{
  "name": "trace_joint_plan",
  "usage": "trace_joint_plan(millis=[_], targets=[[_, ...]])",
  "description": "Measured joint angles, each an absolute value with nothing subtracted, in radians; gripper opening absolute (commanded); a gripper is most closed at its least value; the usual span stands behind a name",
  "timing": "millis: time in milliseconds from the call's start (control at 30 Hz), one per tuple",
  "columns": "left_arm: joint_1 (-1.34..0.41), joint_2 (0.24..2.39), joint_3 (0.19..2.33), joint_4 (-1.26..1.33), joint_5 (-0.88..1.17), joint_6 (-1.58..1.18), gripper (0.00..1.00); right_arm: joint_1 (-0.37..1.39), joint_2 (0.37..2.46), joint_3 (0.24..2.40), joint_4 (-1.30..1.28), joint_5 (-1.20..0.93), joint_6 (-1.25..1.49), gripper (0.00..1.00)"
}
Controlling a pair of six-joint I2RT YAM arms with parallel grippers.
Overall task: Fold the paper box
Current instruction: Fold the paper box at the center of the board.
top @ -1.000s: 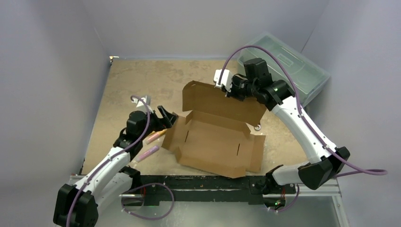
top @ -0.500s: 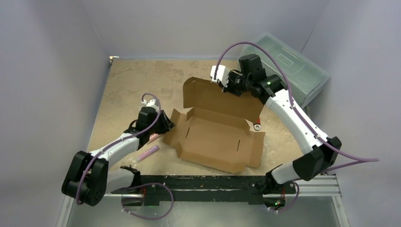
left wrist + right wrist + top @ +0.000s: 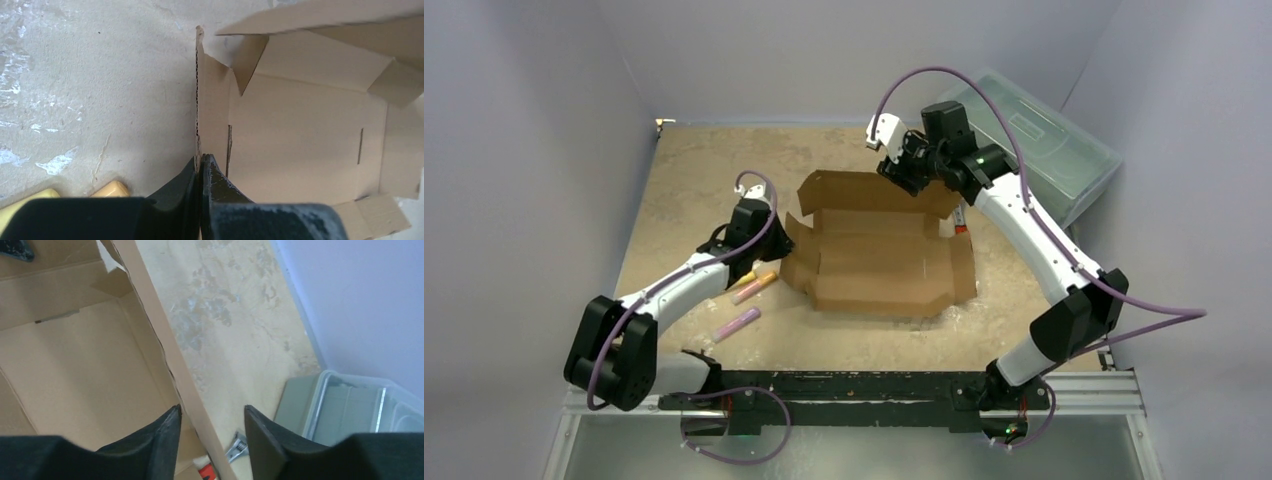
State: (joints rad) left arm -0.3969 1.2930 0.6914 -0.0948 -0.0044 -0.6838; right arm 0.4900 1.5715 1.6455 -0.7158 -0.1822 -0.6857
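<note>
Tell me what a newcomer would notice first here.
The half-folded brown paper box sits in the middle of the table, walls partly raised. The left hand is pinched shut on its left wall; the right hand stands open astride the rear flap's edge. A translucent toolbox sits in the far right corner.

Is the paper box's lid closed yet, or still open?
Open. The paper box shows its bare inner floor from above; its lid panel stands back at the far side, between the right hand's parted fingers.
</note>
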Motion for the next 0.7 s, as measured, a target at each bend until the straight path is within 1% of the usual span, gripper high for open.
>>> trace_joint_plan(millis=[100,233,367,433,467,600,700], targets=[[-0.418,1.325,0.726,-0.132,-0.038,-0.669,0.00,0.476,1.554,1.645,-0.707,-0.176,-0.644,0.58],[-0.434,1.364,0.773,-0.191,-0.070,-0.645,0.00,0.466,1.506,1.642,-0.705,-0.206,-0.619,0.70],[-0.441,1.394,0.827,-0.230,-0.083,-0.626,0.00,0.464,1.398,1.575,-0.704,-0.336,-0.651,0.79],[-0.441,1.407,0.847,-0.237,-0.083,-0.621,0.00,0.464,1.316,1.498,-0.716,-0.447,-0.714,0.86],[-0.441,1.414,0.855,-0.239,-0.083,-0.617,0.00,0.464,1.279,1.459,-0.726,-0.501,-0.755,0.87],[-0.441,1.449,0.887,-0.270,-0.084,-0.608,0.00,0.511,1.155,1.222,-0.762,-0.695,-0.950,0.87],[-0.441,1.478,0.913,-0.291,-0.087,-0.606,0.01,0.632,1.150,1.049,-0.727,-0.690,-0.986,0.87]])
